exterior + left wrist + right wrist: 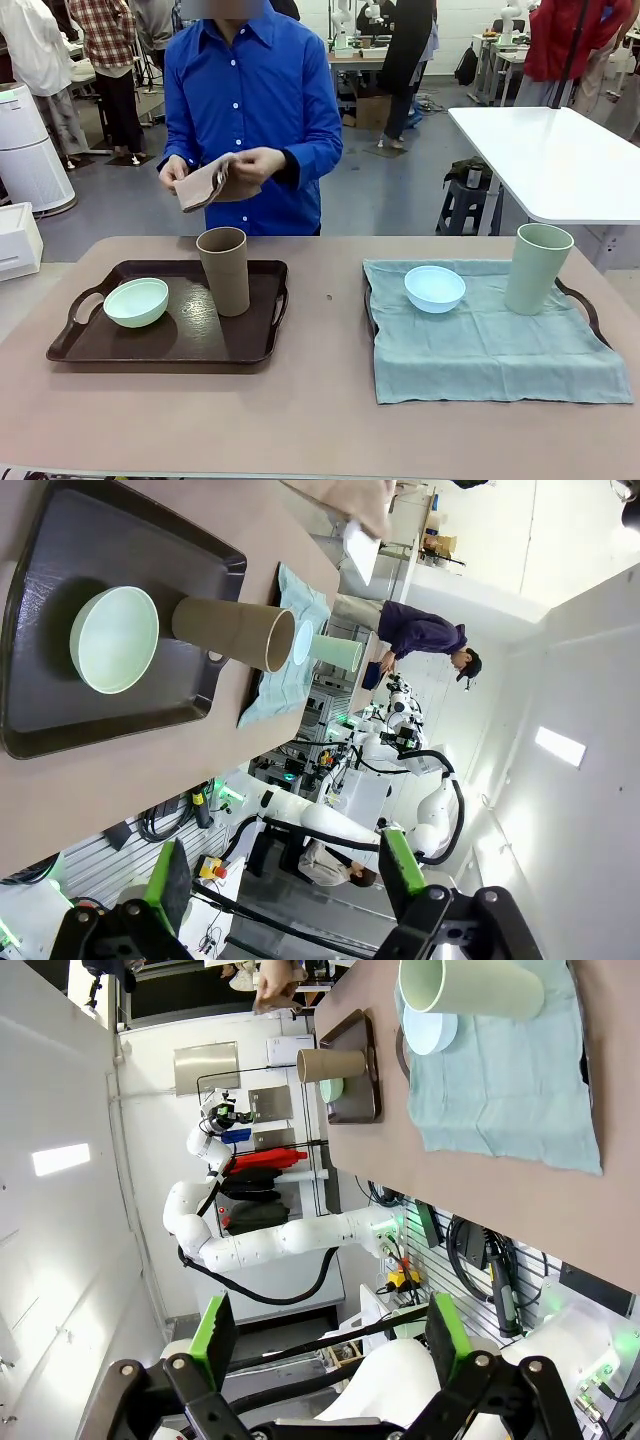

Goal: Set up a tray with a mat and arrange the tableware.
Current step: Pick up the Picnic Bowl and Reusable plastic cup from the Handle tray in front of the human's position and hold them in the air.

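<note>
Gripper jaws are spread wide on both arms. The left gripper (283, 880) is seen with nothing between its green pads (165, 885), well apart from the things on the counter (320, 420). The right gripper (328, 1345) is likewise parted and empty, and is held clear of the counter.

On the left part of the brownish counter a dark brown rectangular tray with cut-out handles (160, 348) is laid. Two pieces of tableware are set on it: a small round mint green bowl (136, 301) at its left and a tall brown handleless tumbler (224, 270), upright, near its far right corner. The two are placed close together, but contact cannot be made out.

On the right part of the counter a grey-blue cloth mat (500, 350) is spread over a second dark tray, of which only the handles and a bit of rim can be seen at the two ends. A small round light blue bowl (434, 288) is set on the far left part of the mat, and a tall pale green tumbler (538, 268) is stood upright at its far right, well apart from the bowl.

At the far side a folded brown cloth (205, 185) is held above the counter in both hands (258, 162) of a person in a blue shirt (250, 100).
</note>
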`<act>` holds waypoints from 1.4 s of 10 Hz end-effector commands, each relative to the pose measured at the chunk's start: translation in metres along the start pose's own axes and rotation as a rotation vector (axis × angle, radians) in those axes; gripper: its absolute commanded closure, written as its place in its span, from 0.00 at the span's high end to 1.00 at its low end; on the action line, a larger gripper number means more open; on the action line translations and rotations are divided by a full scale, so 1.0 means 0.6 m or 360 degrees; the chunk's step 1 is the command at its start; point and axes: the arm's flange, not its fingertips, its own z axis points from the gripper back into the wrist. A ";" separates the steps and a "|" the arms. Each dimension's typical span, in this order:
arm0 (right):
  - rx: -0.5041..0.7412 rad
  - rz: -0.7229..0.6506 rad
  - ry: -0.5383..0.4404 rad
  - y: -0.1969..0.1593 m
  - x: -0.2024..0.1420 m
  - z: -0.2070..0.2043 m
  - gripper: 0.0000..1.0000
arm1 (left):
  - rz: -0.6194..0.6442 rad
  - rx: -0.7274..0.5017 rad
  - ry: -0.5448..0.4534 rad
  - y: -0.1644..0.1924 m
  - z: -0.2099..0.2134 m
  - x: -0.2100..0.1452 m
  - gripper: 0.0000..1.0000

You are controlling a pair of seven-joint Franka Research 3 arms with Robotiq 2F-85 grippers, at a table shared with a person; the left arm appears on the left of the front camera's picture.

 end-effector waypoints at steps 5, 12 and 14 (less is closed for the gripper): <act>-0.0487 0.0746 0.0152 0.222 0.058 -0.179 1.00 | -0.0227 0.0557 0.0029 -0.086 -0.047 -0.016 1.00; -0.0449 0.1760 0.0548 0.359 -0.014 -0.564 1.00 | -0.0625 0.1272 -0.0186 -0.227 -0.123 -0.135 1.00; -0.0529 0.1833 0.0558 0.328 -0.010 -0.692 1.00 | -0.0754 0.1264 -0.0253 -0.264 -0.184 -0.189 1.00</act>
